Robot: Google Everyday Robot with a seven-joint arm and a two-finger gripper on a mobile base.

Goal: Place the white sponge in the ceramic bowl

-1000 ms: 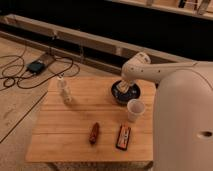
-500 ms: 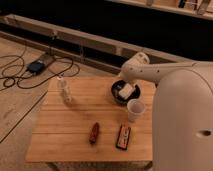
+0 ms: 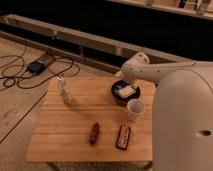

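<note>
The white sponge [image 3: 126, 91] lies inside the dark glossy ceramic bowl [image 3: 116, 95], which stands at the back right of the wooden table [image 3: 75, 117]. My gripper [image 3: 120, 81] hangs at the end of the white arm [image 3: 142, 72], just above the bowl's back rim. It is open, clear of the sponge and holding nothing. Against the dark background its outline is hard to make out.
A white cup [image 3: 135, 109] stands just in front of the bowl. A small pale bottle [image 3: 64, 91] stands at the table's back left. A brown oblong item [image 3: 94, 132] and a red-and-black packet [image 3: 123, 136] lie near the front edge. Cables and a black box [image 3: 37, 66] lie on the floor at left.
The gripper has hardly moved. The sponge, partly covered by it before, now lies free in the bowl.
</note>
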